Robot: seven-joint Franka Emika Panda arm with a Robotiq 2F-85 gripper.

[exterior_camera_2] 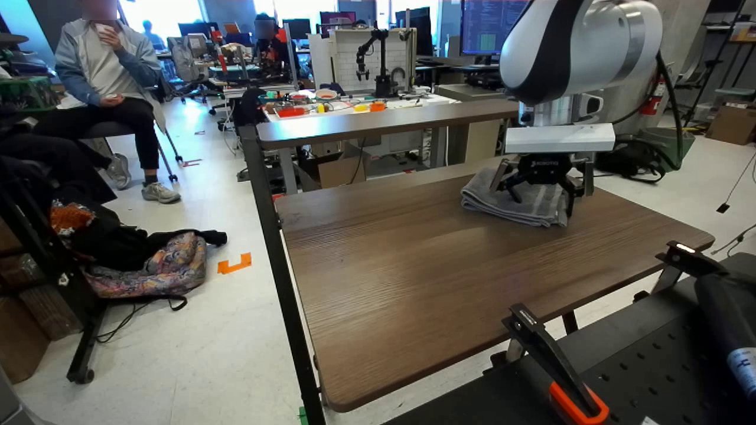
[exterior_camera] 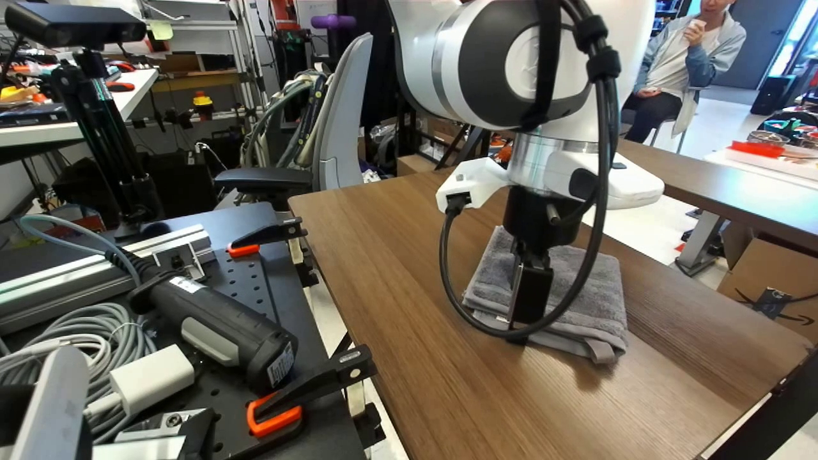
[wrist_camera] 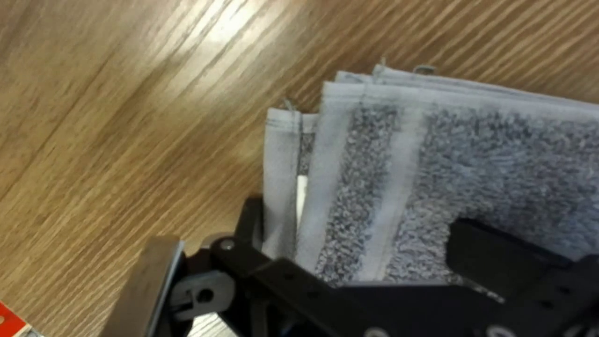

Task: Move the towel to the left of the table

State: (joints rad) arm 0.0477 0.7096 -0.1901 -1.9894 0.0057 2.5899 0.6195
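Observation:
The grey folded towel (exterior_camera: 597,297) lies on the brown wood-grain table (exterior_camera: 396,268). In an exterior view the towel (exterior_camera_2: 481,198) is at the far right part of the table (exterior_camera_2: 413,265). My gripper (exterior_camera_2: 543,205) points down at the towel and its fingers are wide apart. In the wrist view the gripper (wrist_camera: 358,217) has one finger just outside the towel's layered edge, over bare wood. The other finger is over the top of the towel (wrist_camera: 491,159). Whether that finger presses into the cloth cannot be told. The arm and its cable partly hide the towel in an exterior view.
A black perforated work surface (exterior_camera: 246,287) stands along one table side, with orange-handled clamps (exterior_camera: 275,415), a handheld tool (exterior_camera: 217,326) and coiled cables. A dark upright post (exterior_camera_2: 269,236) stands at a table end. A narrower wooden table (exterior_camera_2: 384,121) is behind.

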